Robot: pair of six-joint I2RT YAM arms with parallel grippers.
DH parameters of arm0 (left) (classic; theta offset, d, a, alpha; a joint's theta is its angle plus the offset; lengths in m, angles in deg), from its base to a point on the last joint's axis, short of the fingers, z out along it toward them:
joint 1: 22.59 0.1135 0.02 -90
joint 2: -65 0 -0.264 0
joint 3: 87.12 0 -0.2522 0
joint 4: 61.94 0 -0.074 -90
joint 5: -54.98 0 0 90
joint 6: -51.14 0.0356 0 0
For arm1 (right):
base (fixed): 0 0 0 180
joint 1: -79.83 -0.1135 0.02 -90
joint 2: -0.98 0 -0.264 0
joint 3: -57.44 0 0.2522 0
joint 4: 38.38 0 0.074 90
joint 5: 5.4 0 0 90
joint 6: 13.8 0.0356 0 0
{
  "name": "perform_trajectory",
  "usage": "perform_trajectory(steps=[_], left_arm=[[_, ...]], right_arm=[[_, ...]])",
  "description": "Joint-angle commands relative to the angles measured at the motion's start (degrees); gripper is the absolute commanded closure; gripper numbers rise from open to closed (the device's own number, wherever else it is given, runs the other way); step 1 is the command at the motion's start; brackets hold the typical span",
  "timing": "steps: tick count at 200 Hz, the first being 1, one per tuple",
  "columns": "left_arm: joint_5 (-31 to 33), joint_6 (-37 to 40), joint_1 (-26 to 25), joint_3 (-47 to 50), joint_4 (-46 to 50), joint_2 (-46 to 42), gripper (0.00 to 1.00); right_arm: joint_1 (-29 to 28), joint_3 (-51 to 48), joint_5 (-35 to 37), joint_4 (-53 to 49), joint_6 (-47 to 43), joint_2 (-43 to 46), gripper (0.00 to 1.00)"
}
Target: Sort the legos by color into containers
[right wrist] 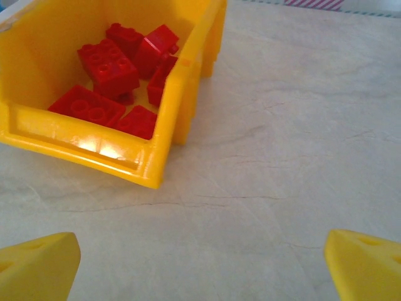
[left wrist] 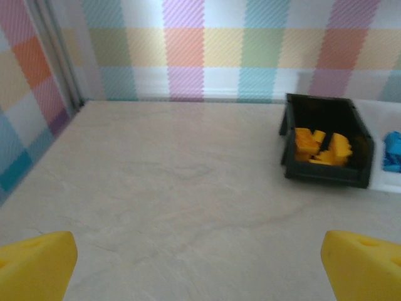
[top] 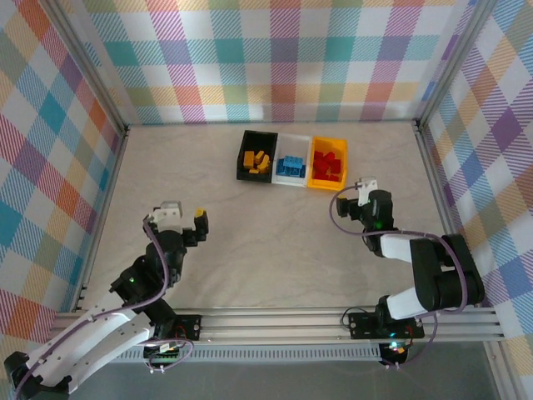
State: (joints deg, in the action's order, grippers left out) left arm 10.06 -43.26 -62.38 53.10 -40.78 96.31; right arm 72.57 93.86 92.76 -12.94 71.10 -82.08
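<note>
Looking down, I see the legos (top: 291,166) lying in the containers (top: 290,182) at the table's (top: 275,250) far side, orange in the black bin (top: 246,143), blue in the white bin (top: 294,138), red in the yellow bin (right wrist: 156,157), while my left gripper (left wrist: 200,269) and right gripper (right wrist: 200,269) hang spread wide, holding nothing.

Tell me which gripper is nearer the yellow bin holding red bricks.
Right. The right gripper sits just near-right of the yellow bin; the left gripper is far to its near-left.
</note>
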Motion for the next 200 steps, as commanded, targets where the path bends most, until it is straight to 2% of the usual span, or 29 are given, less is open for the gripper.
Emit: perform_trajectory(steps=[1, 41, 73, 102, 124, 157, 173, 200], left_arm=[[-2.06, 5.75, 5.20, -1.96, -8.67, 4.78, 0.00], [-10.85, 5.53, 18.79, -3.25, -16.95, 19.55, 0.00], [-15.71, 2.85, 27.51, -3.03, -22.92, 32.01, 0.00], [-17.88, 5.52, 29.16, -3.19, -30.07, 43.20, 0.00], [-20.39, 8.09, 29.76, -1.89, -37.48, 48.57, 0.00], [-25.54, 7.38, 30.39, 0.32, -47.56, 53.38, 0.00], [-26.13, 7.79, 30.38, 1.72, -52.25, 55.54, 0.00], [-26.40, 7.56, 30.44, 1.98, -51.93, 55.16, 0.00]], right_arm=[[0.92, -1.54, -0.40, 9.27, 1.57, -0.33, 0.00], [1.23, -7.50, -1.54, 26.12, 1.15, -5.75, 0.00], [1.80, -4.83, -2.78, 18.54, 1.92, -4.31, 0.00], [2.43, -3.38, -3.24, 16.32, 2.46, -4.60, 0.00], [2.85, -2.71, -3.58, 14.93, 2.91, -4.56, 0.00], [3.08, -2.36, -3.94, 14.35, 3.06, -4.57, 0.00], [3.30, -2.08, -4.09, 13.89, 3.17, -4.65, 0.00], [3.49, -1.76, -4.55, 13.09, 3.32, -4.60, 0.00]])
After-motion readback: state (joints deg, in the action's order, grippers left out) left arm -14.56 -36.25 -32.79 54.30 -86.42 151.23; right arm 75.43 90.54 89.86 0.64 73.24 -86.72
